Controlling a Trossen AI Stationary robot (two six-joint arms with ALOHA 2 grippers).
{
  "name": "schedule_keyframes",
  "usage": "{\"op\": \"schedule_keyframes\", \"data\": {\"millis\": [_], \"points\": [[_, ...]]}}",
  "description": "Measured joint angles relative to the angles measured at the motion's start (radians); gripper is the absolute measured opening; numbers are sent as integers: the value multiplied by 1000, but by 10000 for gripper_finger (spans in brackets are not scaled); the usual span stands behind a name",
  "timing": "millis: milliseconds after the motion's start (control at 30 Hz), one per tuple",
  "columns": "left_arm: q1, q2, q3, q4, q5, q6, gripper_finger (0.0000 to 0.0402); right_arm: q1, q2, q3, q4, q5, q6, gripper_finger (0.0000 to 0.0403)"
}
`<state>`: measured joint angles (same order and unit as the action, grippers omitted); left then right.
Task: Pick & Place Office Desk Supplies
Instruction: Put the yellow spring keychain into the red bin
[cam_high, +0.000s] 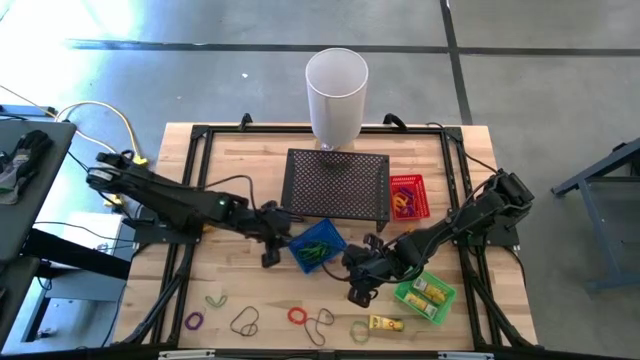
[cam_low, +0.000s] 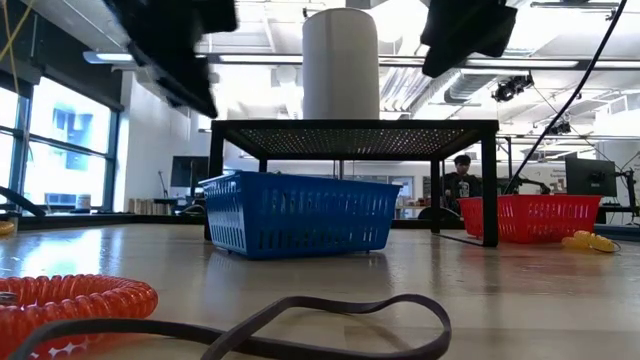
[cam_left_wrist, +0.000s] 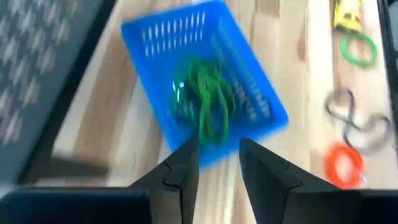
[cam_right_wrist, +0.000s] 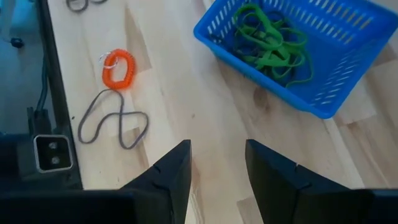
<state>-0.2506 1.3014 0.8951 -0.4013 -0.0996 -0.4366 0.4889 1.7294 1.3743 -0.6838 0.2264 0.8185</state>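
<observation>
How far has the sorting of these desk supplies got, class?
Done: green bands lie in the blue basket, loops in the red basket, yellow pieces in the green basket. In hand: nothing; the left gripper and right gripper are open and empty. Left: an orange coil, dark loop and other loose bands.

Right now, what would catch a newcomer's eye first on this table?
Probably the tall white cylinder at the table's far edge, behind a black mesh stand. Next, the blue basket of green bands in the middle, with the left gripper and right gripper hovering on either side, both open and empty.
</observation>
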Motion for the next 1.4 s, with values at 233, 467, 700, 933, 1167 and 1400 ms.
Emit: {"op": "schedule_keyframes", "data": {"millis": [233, 467, 700, 933, 1167, 1400], "points": [[-34, -125, 0, -434, 110, -305, 110, -1, 0, 0, 8, 98, 1, 139], [-23, -120, 0, -787, 94, -746, 110, -1, 0, 1, 36, 166, -9, 139], [66, -119, -1, -956, -77, -881, 110, -24, -2, 1, -29, 142, -82, 139], [114, -119, -1, -957, -95, -878, 110, -39, -45, 1, -118, 85, -157, 139], [143, -119, -12, -997, 22, -976, 110, -40, -47, 1, -127, 85, -225, 139], [268, -119, -120, -973, 102, -943, 110, -40, -47, 1, -138, 81, -259, 139]]}}
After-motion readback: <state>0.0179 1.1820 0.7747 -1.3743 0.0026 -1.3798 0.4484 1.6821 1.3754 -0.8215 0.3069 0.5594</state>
